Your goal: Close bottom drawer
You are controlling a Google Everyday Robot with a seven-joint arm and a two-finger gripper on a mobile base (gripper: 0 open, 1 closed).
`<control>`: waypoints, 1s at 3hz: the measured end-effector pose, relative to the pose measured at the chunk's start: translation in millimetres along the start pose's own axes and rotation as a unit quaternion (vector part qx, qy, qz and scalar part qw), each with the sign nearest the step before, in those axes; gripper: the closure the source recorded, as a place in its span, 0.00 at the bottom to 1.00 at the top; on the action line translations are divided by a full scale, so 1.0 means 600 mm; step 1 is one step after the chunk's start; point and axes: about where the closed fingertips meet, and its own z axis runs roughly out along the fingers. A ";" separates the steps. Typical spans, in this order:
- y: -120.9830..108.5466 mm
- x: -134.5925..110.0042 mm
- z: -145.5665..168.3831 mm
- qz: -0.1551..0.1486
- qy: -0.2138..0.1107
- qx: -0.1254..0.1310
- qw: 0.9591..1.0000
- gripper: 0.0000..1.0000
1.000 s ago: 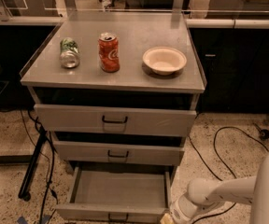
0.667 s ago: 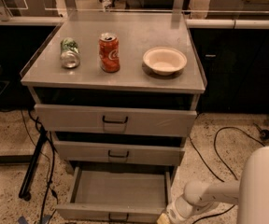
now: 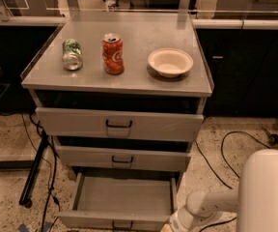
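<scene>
The bottom drawer stands pulled out. My gripper sits by its right front corner; whether it's open, I cannot tell.

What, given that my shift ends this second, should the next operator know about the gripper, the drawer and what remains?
Gripper: low at the bottom edge of the view, just right of the bottom drawer's front right corner; whether it touches the drawer cannot be told.
Bottom drawer: pulled far out, with its grey tray showing.
Cabinet top: holds a green can, a red can and a bowl.
Done: nothing visible; the drawer is open.
Left: push the drawer's front in until it shuts.
</scene>
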 end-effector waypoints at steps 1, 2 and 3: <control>-0.006 -0.010 0.025 -0.003 -0.003 0.010 1.000 1.00; -0.016 -0.035 0.049 -0.009 -0.012 0.021 1.000 1.00; -0.026 -0.045 0.070 -0.006 -0.012 0.024 1.000 1.00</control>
